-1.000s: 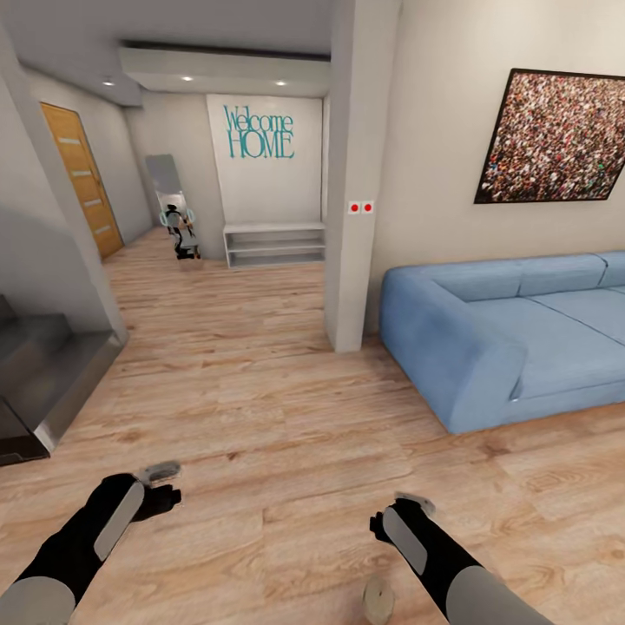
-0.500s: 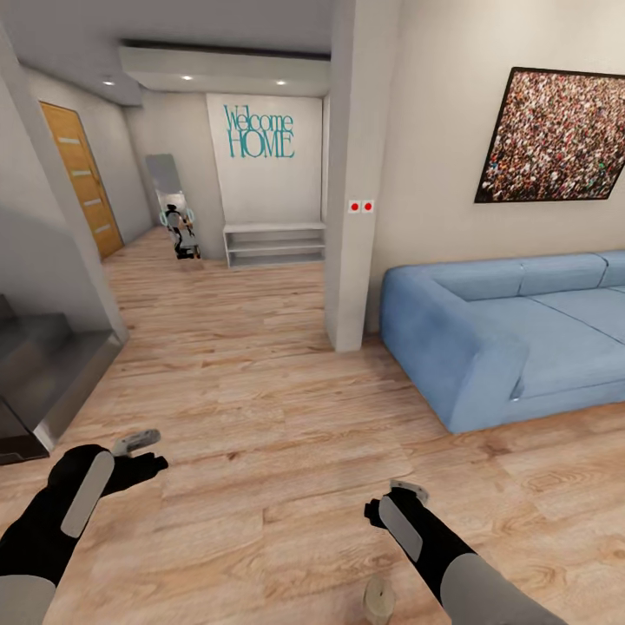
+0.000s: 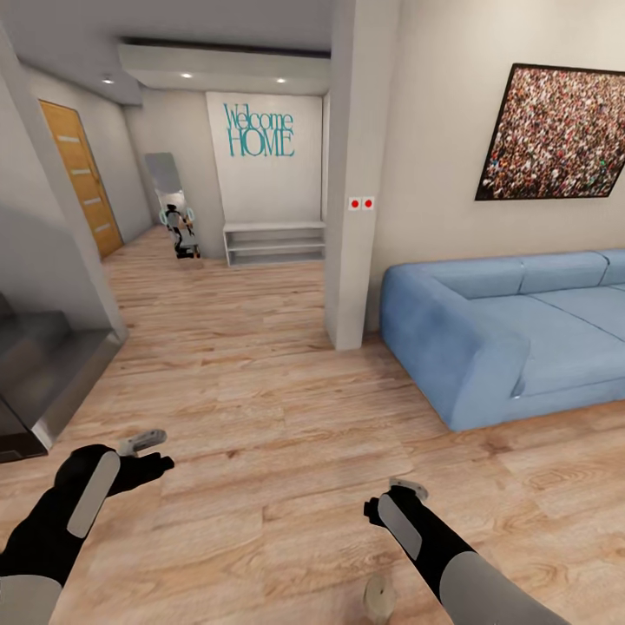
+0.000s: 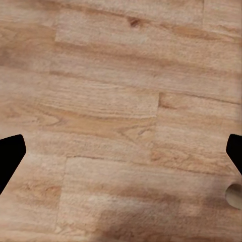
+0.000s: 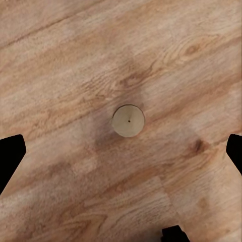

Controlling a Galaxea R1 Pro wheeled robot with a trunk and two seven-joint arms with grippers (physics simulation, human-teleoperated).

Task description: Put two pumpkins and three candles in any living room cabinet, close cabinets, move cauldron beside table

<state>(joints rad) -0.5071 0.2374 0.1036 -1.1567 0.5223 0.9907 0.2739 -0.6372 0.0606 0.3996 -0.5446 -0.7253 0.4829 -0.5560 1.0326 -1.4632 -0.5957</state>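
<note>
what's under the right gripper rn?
A candle stands upright on bare wood floor, below the open right gripper. Nothing covers it; the head view also shows it beside the right forearm.

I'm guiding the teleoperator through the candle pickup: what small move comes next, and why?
Probably lower the right gripper straight down onto the candle: it stands upright on the wood floor, roughly centred between the open fingers and not yet reached.

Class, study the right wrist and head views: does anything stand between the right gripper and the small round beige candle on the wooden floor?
Nothing visible does. The small round beige candle stands upright on bare light wooden floor, directly below the open right gripper, whose fingertips sit wide apart. In the head view it sits beside the right forearm.
</note>
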